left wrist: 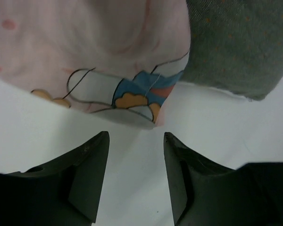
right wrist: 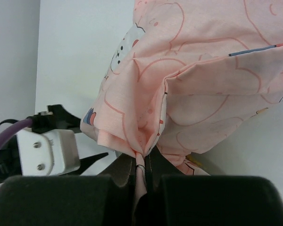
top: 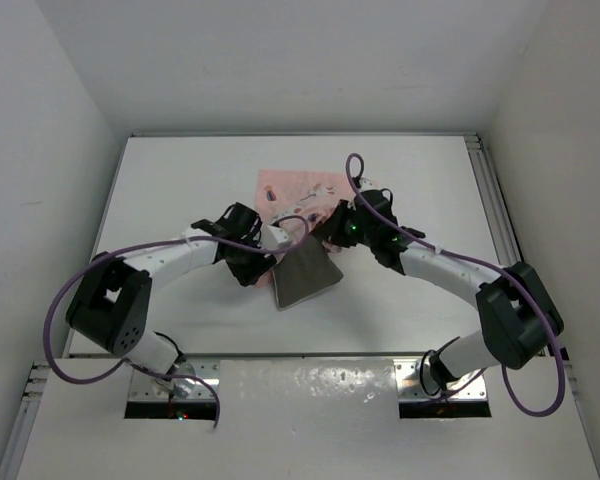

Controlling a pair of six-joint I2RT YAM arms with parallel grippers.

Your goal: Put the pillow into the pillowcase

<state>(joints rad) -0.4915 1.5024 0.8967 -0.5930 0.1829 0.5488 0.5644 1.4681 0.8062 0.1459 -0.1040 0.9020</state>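
Pillowcase fold pinched tight in right gripper — left gripper spread, the hem just beyond its fingertips.

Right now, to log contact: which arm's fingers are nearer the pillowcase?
Right. The right fingers are shut on a fold of the pillowcase; the left fingers stand open just short of its printed edge.

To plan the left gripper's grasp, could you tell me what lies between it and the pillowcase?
Bare table, in the left wrist view: the left gripper sits short of the pillowcase.
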